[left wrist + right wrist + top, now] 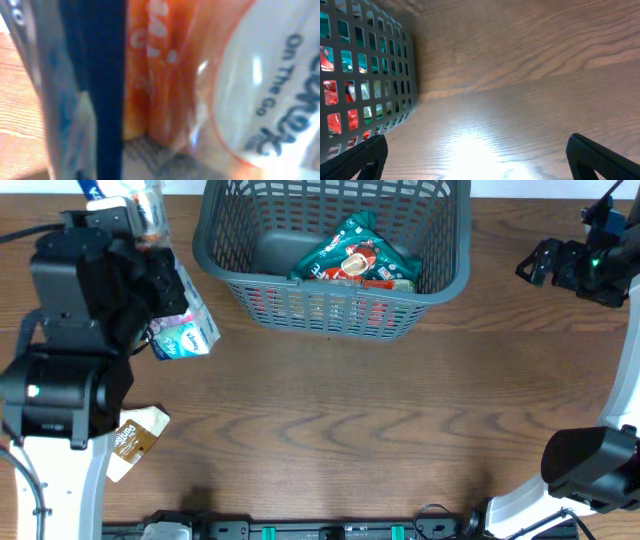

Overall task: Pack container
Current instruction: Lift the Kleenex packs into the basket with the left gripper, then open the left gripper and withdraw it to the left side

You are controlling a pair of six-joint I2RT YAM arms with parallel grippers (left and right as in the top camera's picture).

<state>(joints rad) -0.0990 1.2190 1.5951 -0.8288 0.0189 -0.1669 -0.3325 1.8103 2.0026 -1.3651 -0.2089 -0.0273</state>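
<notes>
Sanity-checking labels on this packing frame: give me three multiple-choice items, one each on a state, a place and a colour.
1. The right end effector is:
A. shut on a packet
B. shut on nothing
C. open and empty

2. The green and red packet lies:
A. inside the basket
B. beside the basket
C. under the right end effector

3. The basket is:
A. white
B. dark grey
C. yellow

Answers:
1 C: the right wrist view shows both fingers far apart, with only bare wood between them.
2 A: the overhead view shows the packet on the basket's floor, within the rim.
3 B: the lattice walls and rim are dark grey in both views.
</notes>
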